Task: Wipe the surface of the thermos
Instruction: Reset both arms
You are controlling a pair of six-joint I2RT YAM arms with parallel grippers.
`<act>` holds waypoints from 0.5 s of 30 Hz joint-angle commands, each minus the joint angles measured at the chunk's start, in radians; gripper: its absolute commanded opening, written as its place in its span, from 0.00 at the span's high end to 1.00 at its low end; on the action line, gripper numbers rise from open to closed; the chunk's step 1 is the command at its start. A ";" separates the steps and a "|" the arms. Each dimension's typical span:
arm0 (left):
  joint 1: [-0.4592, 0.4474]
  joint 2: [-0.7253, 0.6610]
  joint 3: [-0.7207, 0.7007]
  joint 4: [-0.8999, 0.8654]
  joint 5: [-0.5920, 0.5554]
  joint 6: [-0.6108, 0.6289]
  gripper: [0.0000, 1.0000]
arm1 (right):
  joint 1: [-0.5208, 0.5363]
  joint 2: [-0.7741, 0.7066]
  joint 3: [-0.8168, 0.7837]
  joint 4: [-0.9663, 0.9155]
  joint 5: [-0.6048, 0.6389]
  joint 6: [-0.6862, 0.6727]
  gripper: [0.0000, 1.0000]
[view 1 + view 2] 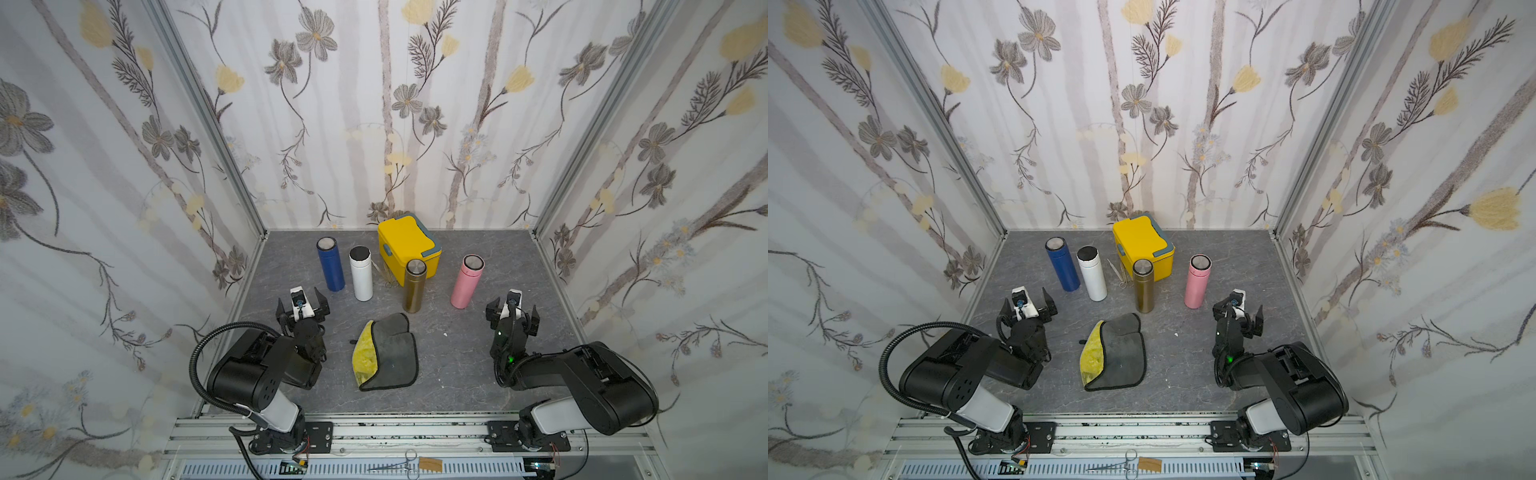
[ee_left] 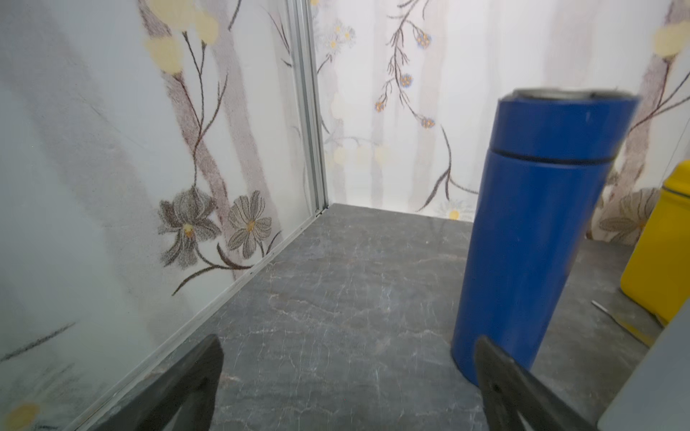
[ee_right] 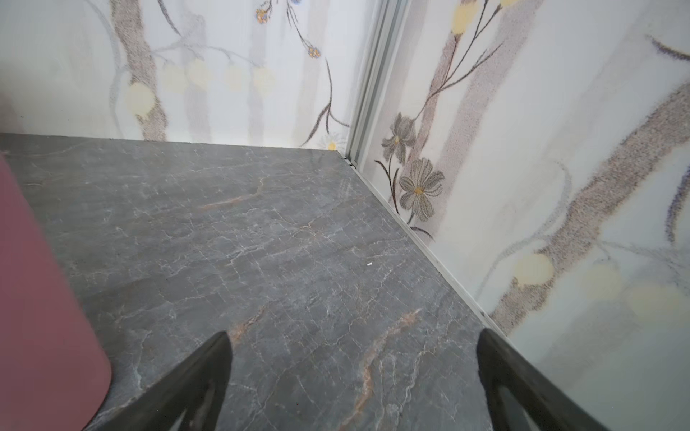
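matt blue thermos [image 2: 530, 231], fuzzy cloth [image 1: 392, 357]

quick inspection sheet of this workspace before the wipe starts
surface: grey marble-look table, one small white speck
job's things: blue thermos, white thermos, bronze thermos and pink thermos, all upright; grey-and-yellow cloth lying in front of them, untouched
clutter: yellow box behind the bronze thermos; thin metal tool beside it
grippers: left gripper and right gripper both open, empty
cables: black corrugated hose loops off the left arm
surroundings: floral wall panels on three sides; forceps at the front edge
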 commanded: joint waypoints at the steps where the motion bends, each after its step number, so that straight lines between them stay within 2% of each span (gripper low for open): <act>1: 0.015 -0.008 -0.008 0.034 0.059 -0.009 0.00 | -0.022 0.046 0.008 0.238 -0.009 -0.051 0.00; 6: 0.059 -0.033 0.013 -0.061 0.148 -0.054 0.00 | -0.139 -0.033 -0.012 0.106 -0.247 0.074 0.00; 10: 0.077 -0.037 0.020 -0.084 0.185 -0.067 0.00 | -0.241 -0.034 0.000 0.027 -0.457 0.155 0.00; 12: 0.096 -0.045 0.036 -0.132 0.225 -0.087 0.00 | -0.248 0.034 -0.003 0.131 -0.469 0.142 0.00; 14: 0.120 -0.046 0.049 -0.167 0.269 -0.104 0.00 | -0.250 -0.008 0.022 0.002 -0.476 0.160 0.00; 15: 0.127 -0.045 0.054 -0.175 0.282 -0.111 0.00 | -0.252 0.004 0.014 0.042 -0.479 0.158 0.00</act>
